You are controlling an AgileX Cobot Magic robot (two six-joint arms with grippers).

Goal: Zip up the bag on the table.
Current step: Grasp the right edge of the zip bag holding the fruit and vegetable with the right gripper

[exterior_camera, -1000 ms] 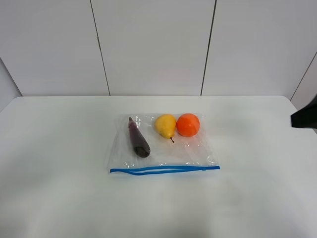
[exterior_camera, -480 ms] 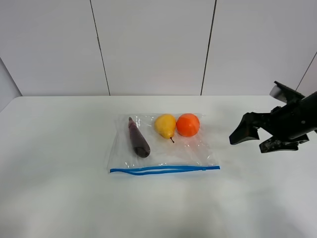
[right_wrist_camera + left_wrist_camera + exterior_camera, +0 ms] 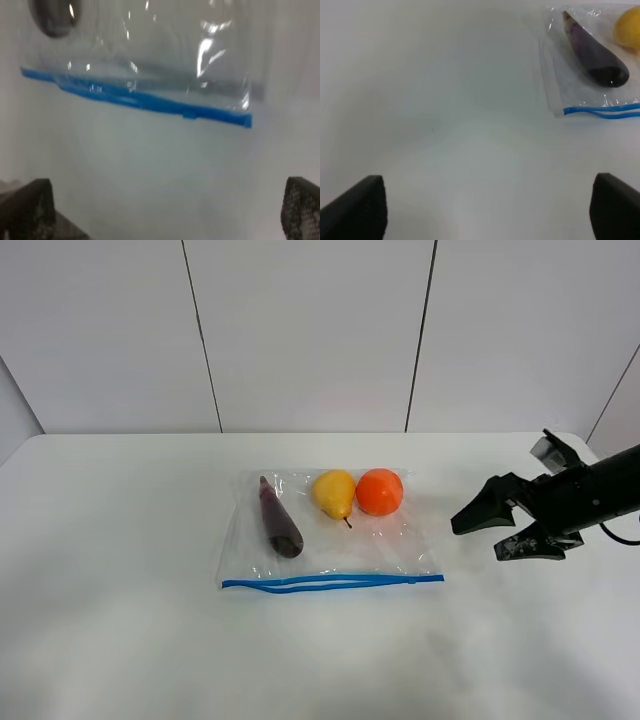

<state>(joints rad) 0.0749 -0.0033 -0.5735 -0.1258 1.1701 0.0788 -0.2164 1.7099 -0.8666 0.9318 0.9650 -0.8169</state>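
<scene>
my right pincer (image 3: 480,538) is spread open with nothing in it, mid-right of the overhead frame, near the bag (image 3: 385,545) but not touching. left pincer (image 3: 485,210) is wide open too, over bare tabletop (image 3: 120,590). the bag lies flat at frame centre, its blue zipper strip (image 3: 330,582) along the lower edge, partly gaping.

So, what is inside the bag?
Inside the bag lie an eggplant, a pear and an orange. Whatever lies beneath them is covered.
</scene>
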